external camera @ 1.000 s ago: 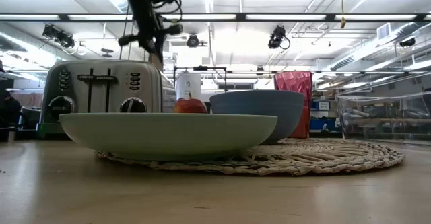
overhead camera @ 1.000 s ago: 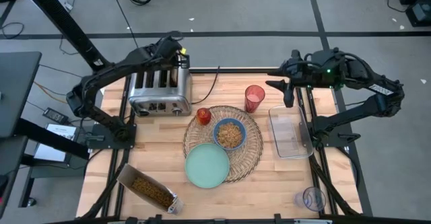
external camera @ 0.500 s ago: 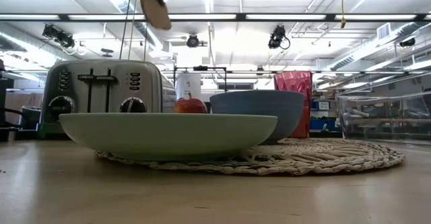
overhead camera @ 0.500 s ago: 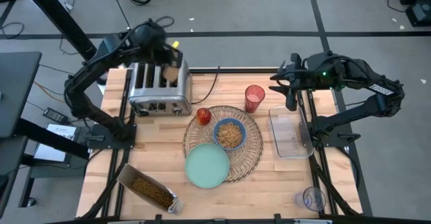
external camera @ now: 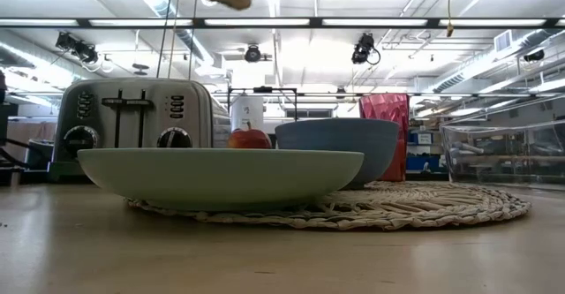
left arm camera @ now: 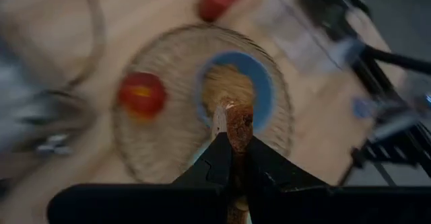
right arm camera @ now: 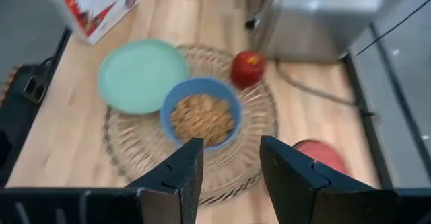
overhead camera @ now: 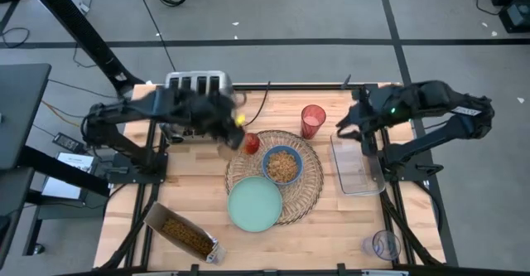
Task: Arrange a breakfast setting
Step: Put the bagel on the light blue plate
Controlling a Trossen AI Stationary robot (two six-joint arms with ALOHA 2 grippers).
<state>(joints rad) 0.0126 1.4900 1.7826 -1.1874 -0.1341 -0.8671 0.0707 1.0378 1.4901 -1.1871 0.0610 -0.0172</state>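
- The left gripper (left arm camera: 232, 158), blurred from above, clamps the toast slice (left arm camera: 237, 126) edge-on over the woven placemat (overhead camera: 305, 195).
- The low view alone catches the toast's underside at its top edge.
- Far right, the right gripper (right arm camera: 231, 163) hangs parted above the clear tray (overhead camera: 358, 167).

Four cameras cover one table. The high view looks straight down, framing both arms and the whole wicker placemat (overhead camera: 274, 176). The low view sits at tabletop height, close to the pale green plate (external camera: 221, 177), facing the room behind. Each wrist view looks down past its own fingers: the left gripper (left arm camera: 232, 160) from close above, the right gripper (right arm camera: 231, 167) from farther back. All four share the blue bowl (overhead camera: 282, 165).
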